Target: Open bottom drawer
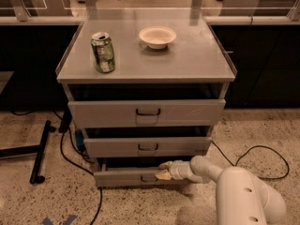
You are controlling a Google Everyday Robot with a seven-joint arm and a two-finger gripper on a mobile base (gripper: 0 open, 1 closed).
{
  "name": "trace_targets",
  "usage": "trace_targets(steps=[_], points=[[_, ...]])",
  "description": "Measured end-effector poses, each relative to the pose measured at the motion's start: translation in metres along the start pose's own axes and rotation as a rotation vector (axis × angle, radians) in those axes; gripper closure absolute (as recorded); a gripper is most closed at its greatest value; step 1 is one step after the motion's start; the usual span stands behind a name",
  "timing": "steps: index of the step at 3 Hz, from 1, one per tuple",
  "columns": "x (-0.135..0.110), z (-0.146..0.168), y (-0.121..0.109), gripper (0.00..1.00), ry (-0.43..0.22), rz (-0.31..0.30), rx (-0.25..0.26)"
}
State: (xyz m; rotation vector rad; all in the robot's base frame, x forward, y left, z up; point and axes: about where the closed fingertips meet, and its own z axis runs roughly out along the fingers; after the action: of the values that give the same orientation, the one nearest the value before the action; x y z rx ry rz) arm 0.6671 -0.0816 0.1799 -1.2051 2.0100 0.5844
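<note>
The bottom drawer [124,176] is the lowest and narrowest grey front of the cabinet, just above the floor, pulled out a little with a dark gap above it. Its small black handle [148,178] sits at the middle of the front. My gripper [162,170] reaches in from the right on a white arm [243,196], with its yellowish fingertips right at the handle, touching the drawer front. The tray inside the drawer is hidden.
A mid-sized drawer [147,146] and a tall top drawer [147,112] sit above, both slightly out. On the cabinet top stand a green can [103,52] and a white bowl [158,35]. Black cables [70,158] and a black stand base [40,151] lie on the floor at left; another cable [262,153] lies at right.
</note>
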Motion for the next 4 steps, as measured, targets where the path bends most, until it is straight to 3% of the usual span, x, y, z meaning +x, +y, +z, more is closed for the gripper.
trace_targets(steps=[1, 4], points=[[0.007, -0.006, 0.007, 0.97, 0.013, -0.004, -0.007], [0.009, -0.008, 0.021, 1.00, 0.023, -0.012, -0.020]])
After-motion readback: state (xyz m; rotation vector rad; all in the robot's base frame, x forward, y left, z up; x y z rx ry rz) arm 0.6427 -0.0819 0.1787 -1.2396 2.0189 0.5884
